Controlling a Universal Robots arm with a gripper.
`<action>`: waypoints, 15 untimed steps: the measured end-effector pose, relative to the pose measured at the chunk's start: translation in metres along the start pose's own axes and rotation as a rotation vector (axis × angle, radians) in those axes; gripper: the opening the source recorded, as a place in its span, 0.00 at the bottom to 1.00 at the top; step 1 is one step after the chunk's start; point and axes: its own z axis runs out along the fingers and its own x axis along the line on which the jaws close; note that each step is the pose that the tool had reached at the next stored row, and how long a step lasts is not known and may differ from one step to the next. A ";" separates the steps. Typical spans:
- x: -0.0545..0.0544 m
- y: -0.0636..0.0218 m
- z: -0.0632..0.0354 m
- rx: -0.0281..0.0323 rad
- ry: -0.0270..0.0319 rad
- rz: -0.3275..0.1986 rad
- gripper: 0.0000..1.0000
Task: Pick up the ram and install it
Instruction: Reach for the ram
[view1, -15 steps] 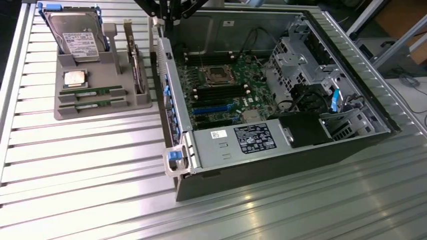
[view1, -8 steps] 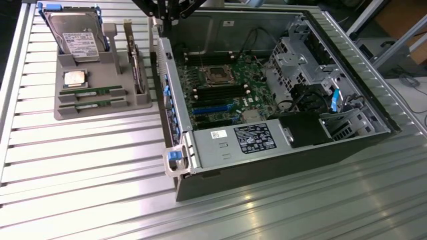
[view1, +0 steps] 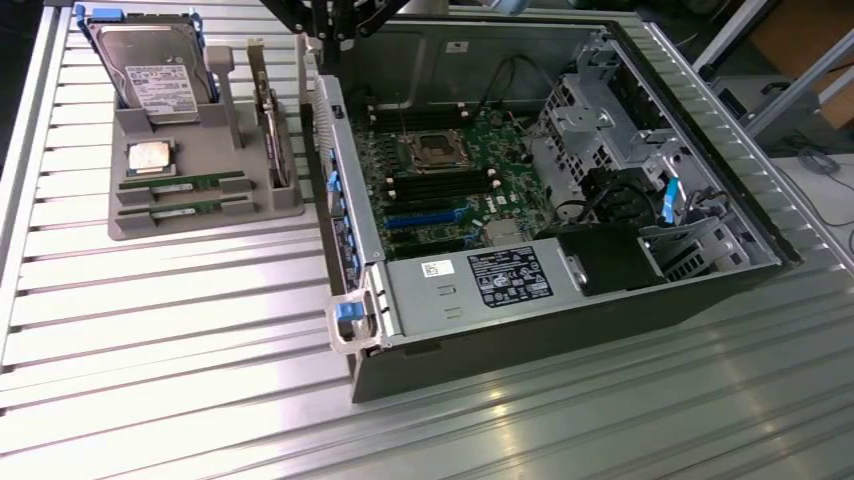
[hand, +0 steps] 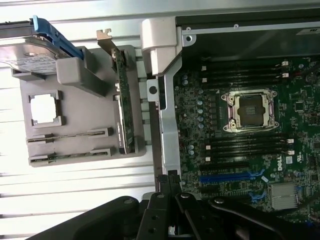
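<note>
Your gripper (hand: 169, 177) is closed on nothing, over the side wall of the open computer case (view1: 454, 355). The ram (view1: 183, 183) lies flat in the gray holder (view1: 200, 228), below the processor (view1: 150, 157) and hard drive (view1: 154, 65). An upright card (view1: 274, 130) stands between it and the case, all on the slatted metal table (view1: 160, 330).

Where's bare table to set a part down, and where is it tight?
Bare slatted table lies on the camera's side of the gray holder, on the exterior view's left of the computer case; another bare strip runs along the case's near side. Tight: the narrow gap between holder and case, and the holder's filled slots.
</note>
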 end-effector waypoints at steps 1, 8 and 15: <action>0.000 0.0000 0.0000 0.0000 0.0000 0.000 0.11; 0.005 -0.0004 -0.0001 0.0000 0.0000 0.000 0.11; 0.011 -0.0008 -0.0003 0.0000 0.0000 0.000 0.11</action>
